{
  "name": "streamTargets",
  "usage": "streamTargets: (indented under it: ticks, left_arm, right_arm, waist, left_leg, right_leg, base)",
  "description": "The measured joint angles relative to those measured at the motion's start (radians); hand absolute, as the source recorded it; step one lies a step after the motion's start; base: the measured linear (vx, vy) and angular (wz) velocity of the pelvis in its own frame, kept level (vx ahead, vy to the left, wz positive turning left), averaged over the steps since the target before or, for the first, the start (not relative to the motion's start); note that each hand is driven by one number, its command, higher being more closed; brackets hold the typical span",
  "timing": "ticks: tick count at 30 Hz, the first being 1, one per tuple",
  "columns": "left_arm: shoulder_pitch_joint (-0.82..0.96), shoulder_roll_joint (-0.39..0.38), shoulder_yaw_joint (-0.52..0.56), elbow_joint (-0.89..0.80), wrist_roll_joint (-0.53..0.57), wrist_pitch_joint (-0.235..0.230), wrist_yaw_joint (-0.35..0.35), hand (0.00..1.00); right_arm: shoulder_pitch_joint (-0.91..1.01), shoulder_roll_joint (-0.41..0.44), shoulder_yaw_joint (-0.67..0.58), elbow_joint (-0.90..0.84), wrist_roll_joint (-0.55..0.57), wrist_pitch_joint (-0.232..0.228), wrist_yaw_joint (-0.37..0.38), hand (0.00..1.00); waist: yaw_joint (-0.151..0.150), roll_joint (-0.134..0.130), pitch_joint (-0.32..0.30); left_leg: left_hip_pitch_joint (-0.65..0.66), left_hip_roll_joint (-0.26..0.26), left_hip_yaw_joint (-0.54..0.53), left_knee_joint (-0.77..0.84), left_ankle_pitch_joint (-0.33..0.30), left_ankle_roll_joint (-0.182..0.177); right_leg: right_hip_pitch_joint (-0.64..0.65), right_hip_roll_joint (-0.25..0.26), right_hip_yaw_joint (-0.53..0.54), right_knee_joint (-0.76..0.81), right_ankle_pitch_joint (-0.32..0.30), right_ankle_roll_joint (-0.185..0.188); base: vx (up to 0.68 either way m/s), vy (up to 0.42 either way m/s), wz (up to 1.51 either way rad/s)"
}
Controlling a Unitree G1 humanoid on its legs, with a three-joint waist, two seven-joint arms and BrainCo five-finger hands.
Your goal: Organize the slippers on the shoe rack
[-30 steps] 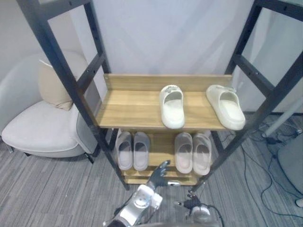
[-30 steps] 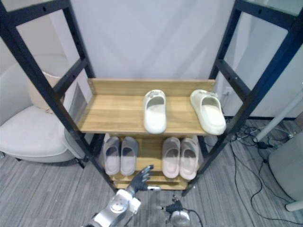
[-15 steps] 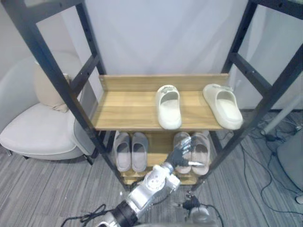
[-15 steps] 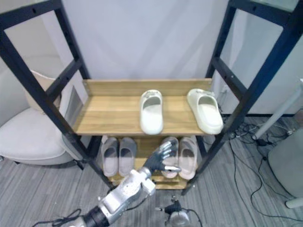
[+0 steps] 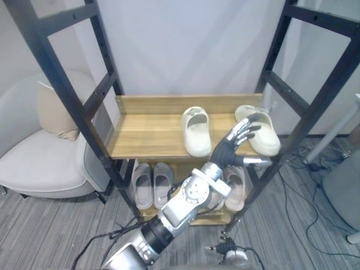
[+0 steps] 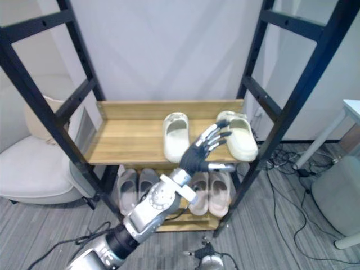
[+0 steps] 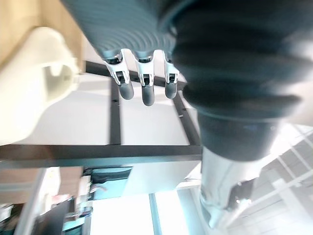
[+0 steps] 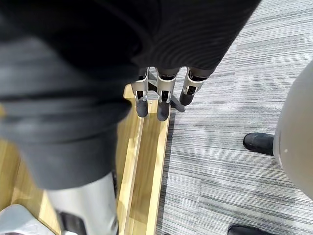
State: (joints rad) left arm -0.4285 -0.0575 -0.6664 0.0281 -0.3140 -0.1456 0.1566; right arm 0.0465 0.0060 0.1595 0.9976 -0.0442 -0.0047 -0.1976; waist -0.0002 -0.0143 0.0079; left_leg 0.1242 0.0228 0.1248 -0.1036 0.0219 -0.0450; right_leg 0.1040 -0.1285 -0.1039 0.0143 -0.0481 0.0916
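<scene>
Two cream slippers stand apart on the rack's upper wooden shelf (image 5: 146, 138), toes toward the wall: one in the middle (image 5: 197, 130), one at the right end (image 5: 260, 130). My left hand (image 5: 232, 147) is raised in front of that shelf between them, open with fingers spread. Its fingertips overlap the right slipper's near left edge; whether they touch it I cannot tell. In the left wrist view the straight fingers (image 7: 143, 84) show with a cream slipper (image 7: 29, 83) beside them. My right hand (image 8: 159, 98) hangs open low by the rack's wooden base (image 8: 146, 161).
On the lower shelf sit a grey pair (image 5: 151, 183) and a beige pair (image 5: 235, 188), the latter partly behind my arm. Black uprights (image 5: 306, 121) frame the rack. A white armchair (image 5: 39, 163) with a cushion stands left; a grey seat (image 5: 342, 191) and cables lie right.
My left hand has risen from floor level by the lower shelf to the upper shelf, close to the right slipper. The camera has shifted; the slippers stayed put.
</scene>
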Motion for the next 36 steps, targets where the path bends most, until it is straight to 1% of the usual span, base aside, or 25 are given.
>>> streamTargets:
  ticks: [5, 8, 14, 17, 23, 28, 30, 32, 36]
  left_arm:
    - [-0.068, -0.007, 0.118, 0.011, 0.036, 0.0, 0.04, 0.0]
    - [-0.113, -0.006, 0.178, 0.067, 0.071, 0.001, 0.06, 0.0]
    - [-0.169, 0.002, 0.258, 0.151, 0.145, 0.007, 0.083, 0.0]
    - [-0.198, 0.029, 0.292, 0.201, 0.181, 0.02, 0.086, 0.0]
    - [-0.2, 0.092, 0.346, 0.328, 0.277, 0.051, 0.113, 0.0]
    - [-0.2, 0.14, 0.399, 0.37, 0.361, 0.073, 0.143, 0.0]
    - [-0.2, 0.158, 0.416, 0.383, 0.377, 0.078, 0.15, 0.0]
    - [-0.2, 0.182, 0.437, 0.405, 0.417, 0.093, 0.155, 0.0]
    - [-0.2, 0.203, 0.457, 0.418, 0.473, 0.11, 0.168, 0.0]
  right_arm:
    - [0.003, 0.0, -0.001, -0.002, -0.006, 0.002, 0.004, 0.0]
    - [0.009, 0.004, -0.002, -0.004, -0.026, 0.003, 0.009, 0.0]
    - [0.015, 0.015, -0.038, -0.007, -0.033, 0.004, 0.025, 0.0]
    - [0.015, 0.015, -0.039, -0.015, -0.034, 0.006, 0.03, 0.0]
    - [0.017, 0.016, -0.061, -0.041, -0.034, 0.01, 0.034, 0.0]
    - [0.015, 0.015, -0.077, -0.041, -0.034, 0.01, 0.041, 0.0]
    - [0.014, 0.014, -0.078, -0.041, -0.034, 0.01, 0.041, 0.0]
    - [0.012, 0.014, -0.078, -0.043, -0.034, 0.009, 0.041, 0.0]
    - [0.008, 0.011, -0.08, -0.044, -0.034, 0.009, 0.041, 0.0]
  waist:
    - [0.0, 0.001, -0.004]
    - [0.0, 0.0, -0.015]
    - [-0.001, 0.001, -0.026]
    - [-0.004, 0.001, -0.026]
    - [-0.015, 0.001, -0.025]
    - [-0.019, -0.002, -0.023]
    - [-0.019, -0.004, -0.021]
    - [-0.022, -0.006, -0.019]
    - [-0.028, -0.012, -0.007]
  left_leg:
    - [0.0, 0.001, 0.001, 0.0, 0.0, 0.0]
    - [-0.001, 0.0, 0.002, 0.0, 0.0, 0.0]
    - [-0.003, 0.0, 0.006, 0.0, 0.0, 0.0]
    - [-0.003, 0.0, 0.01, 0.0, 0.0, -0.001]
    - [-0.003, 0.004, 0.023, 0.0, -0.001, -0.002]
    - [-0.012, 0.008, 0.03, 0.0, -0.003, -0.005]
    - [-0.019, 0.01, 0.033, 0.0, -0.003, -0.005]
    - [-0.018, 0.014, 0.037, 0.0, -0.005, -0.009]
    - [-0.018, 0.019, 0.049, 0.0, -0.008, -0.013]
  right_leg:
    - [-0.007, 0.0, -0.001, 0.002, 0.0, 0.0]
    - [-0.008, 0.0, 0.0, 0.001, 0.0, 0.0]
    - [-0.013, 0.001, 0.006, -0.001, 0.0, 0.0]
    - [-0.015, 0.003, 0.008, -0.001, 0.0, 0.0]
    - [-0.015, 0.007, 0.01, -0.011, 0.003, -0.004]
    - [-0.016, 0.013, 0.015, -0.038, 0.017, -0.007]
    - [-0.019, 0.016, 0.02, -0.049, 0.026, -0.008]
    - [-0.019, 0.021, 0.027, -0.056, 0.03, -0.009]
    - [-0.021, 0.026, 0.033, -0.059, 0.031, -0.011]
  base:
    - [-0.03, -0.003, 0.0]
    - [0.0, 0.0, 0.0]
    - [0.0, 0.0, -0.01]
    - [-0.01, -0.003, -0.02]
    - [-0.01, -0.005, -0.02]
    - [-0.01, -0.003, -0.03]
    - [0.01, -0.014, -0.08]
    - [0.01, -0.023, -0.11]
    - [0.0, -0.022, -0.06]
